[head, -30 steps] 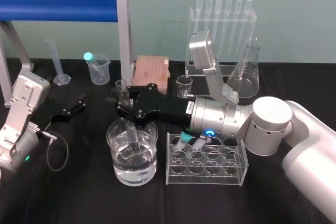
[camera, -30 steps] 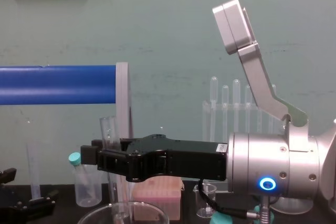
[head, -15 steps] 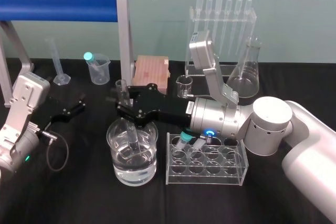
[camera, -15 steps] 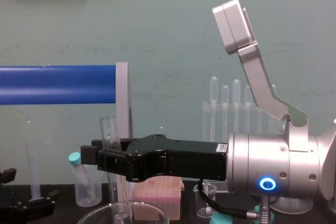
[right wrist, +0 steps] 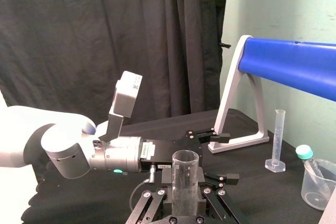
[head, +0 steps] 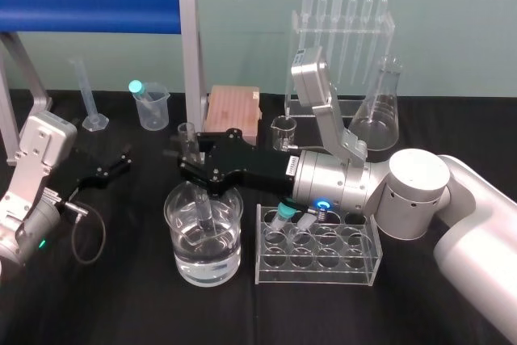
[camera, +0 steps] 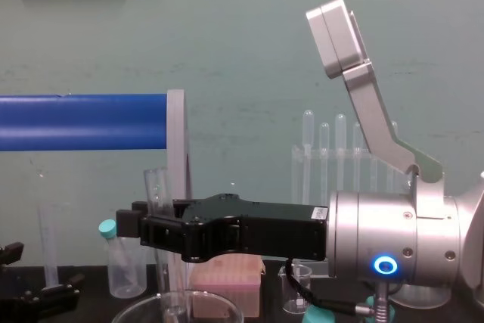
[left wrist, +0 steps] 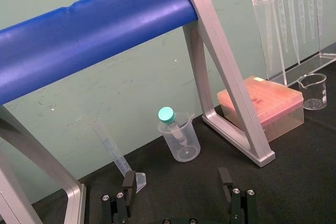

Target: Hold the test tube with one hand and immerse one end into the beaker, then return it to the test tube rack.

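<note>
**Tube in the beaker, return to the rack comes next**

The right gripper (head: 194, 169) is clamped on the test tube (head: 187, 136) a little below its rim and holds it nearly upright over the beaker (head: 174, 208). The lower end of the tube is inside the beaker and seems to reach the clear liquid (head: 207, 258). I judge that the immersing step is in hand, or just complete. The next move calls for a straight lift until the tube end is above the beaker rim. After that comes a short travel toward the test tube rack (head: 319, 279), just beside the beaker, to a free hole and away from the teal-capped tubes (head: 283, 214).

The left gripper (head: 113, 169) rests low over the tabletop (head: 121, 305), well apart from the beaker, with its fingers (left wrist: 128, 182) wide apart and holding nothing.

The head view shows from above how deep the tube goes into the beaker. The chest view shows from the side that the tube (camera: 156, 194) leans slightly, its top to the left. The right wrist view shows the open lipped rim of the tube (right wrist: 185, 182) between the closed fingers, so the grip looks centred.
</note>
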You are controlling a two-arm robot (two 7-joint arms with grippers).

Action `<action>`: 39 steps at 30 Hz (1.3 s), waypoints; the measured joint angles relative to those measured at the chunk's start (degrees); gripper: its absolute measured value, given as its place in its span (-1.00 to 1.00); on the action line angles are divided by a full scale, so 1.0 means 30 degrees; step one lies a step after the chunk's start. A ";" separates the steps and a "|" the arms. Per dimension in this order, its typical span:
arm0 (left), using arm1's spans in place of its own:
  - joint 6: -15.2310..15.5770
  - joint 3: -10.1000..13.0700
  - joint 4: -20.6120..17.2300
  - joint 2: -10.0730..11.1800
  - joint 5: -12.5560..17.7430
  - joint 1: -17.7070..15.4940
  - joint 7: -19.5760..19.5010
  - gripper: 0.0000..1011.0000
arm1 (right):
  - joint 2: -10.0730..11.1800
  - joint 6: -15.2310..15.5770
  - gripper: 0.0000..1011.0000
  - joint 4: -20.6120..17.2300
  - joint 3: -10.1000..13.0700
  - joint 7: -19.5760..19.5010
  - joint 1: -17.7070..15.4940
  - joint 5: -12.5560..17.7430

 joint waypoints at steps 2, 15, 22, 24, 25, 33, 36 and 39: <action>0.0001 0.0000 0.0000 0.0000 0.0000 -0.0001 -0.0001 0.98 | 0.0000 0.0000 -0.52 0.0000 0.0000 0.0001 0.0000 0.0001; 0.0001 0.0000 0.0000 0.0000 -0.0001 0.0000 0.0000 0.98 | 0.0000 0.0000 -0.52 0.0001 0.0000 0.0001 0.0000 0.0001; 0.0001 0.0000 0.0000 0.0000 -0.0001 0.0000 -0.0001 0.98 | -0.0001 0.0000 -0.52 0.0002 0.0000 0.0001 0.0001 0.0000; 0.0000 0.0000 0.0000 0.0000 0.0000 0.0001 -0.0001 0.98 | -0.0001 0.0001 -0.52 0.0000 0.0000 0.0001 0.0001 0.0001; 0.0000 0.0000 0.0000 0.0000 0.0000 -0.0001 -0.0001 0.98 | -0.0001 0.0001 -0.52 0.0000 0.0000 0.0001 0.0001 0.0001; 0.0001 0.0000 0.0000 0.0000 0.0000 0.0000 -0.0001 0.98 | -0.0001 0.0001 -0.52 0.0002 0.0000 0.0000 0.0000 0.0001; 0.0001 0.0000 0.0000 0.0000 -0.0001 0.0000 -0.0001 0.98 | -0.0001 0.0000 -0.52 0.0001 0.0000 0.0001 0.0001 0.0000; 0.0001 -0.0001 -0.0001 0.0000 -0.0001 0.0000 -0.0001 0.98 | 0.0000 0.0001 -0.52 0.0002 0.0000 0.0000 0.0001 0.0000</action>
